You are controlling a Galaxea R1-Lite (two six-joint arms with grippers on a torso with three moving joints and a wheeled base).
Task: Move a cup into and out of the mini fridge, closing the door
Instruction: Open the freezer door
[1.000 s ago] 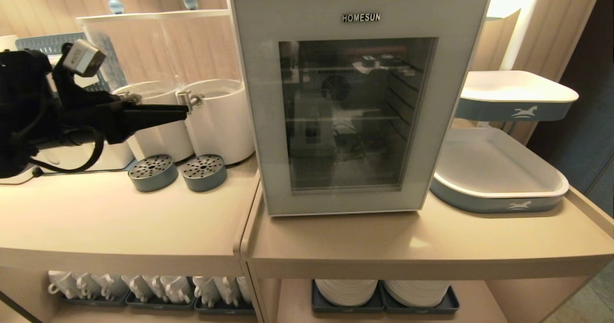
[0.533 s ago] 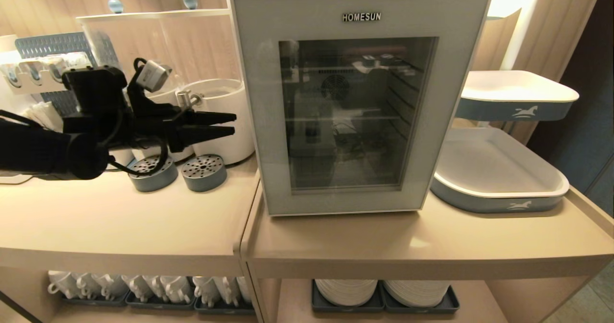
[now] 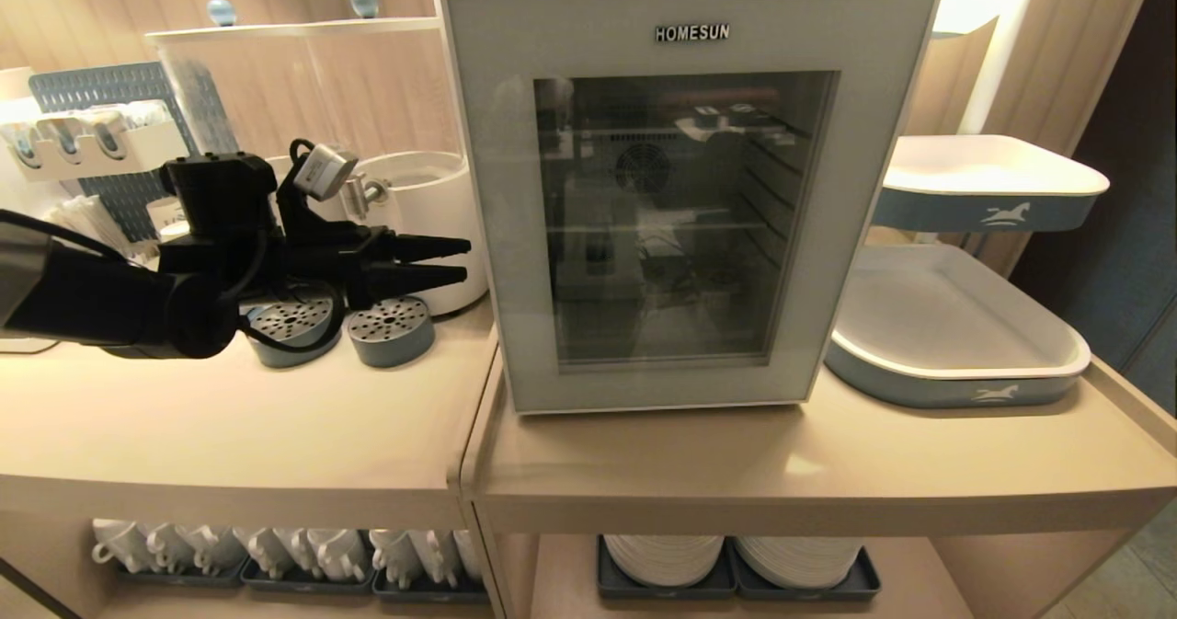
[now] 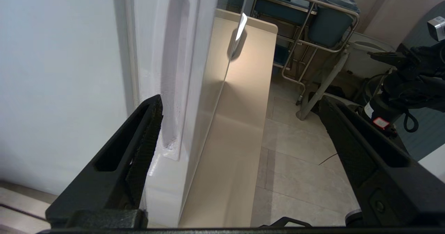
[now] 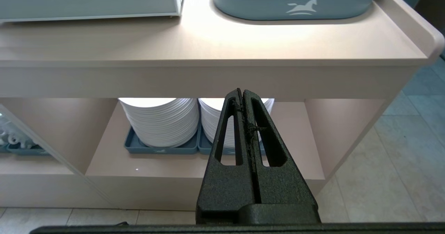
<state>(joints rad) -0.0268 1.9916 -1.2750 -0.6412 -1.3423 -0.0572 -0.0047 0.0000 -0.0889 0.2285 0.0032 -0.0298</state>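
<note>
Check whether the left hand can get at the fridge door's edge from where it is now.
Probably yes. The left hand is open and level beside the door of the mini fridge, and nothing stands between them. The wrist view shows a recessed grip slot just ahead of one finger.

My black left claw (image 3: 464, 261) beside the white mini fridge (image 4: 62, 70); its door (image 3: 685, 196) pale grey-blue, dark glass

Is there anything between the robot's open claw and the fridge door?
No. In the head view, only a bare gap separates the left gripper from the door.
</note>
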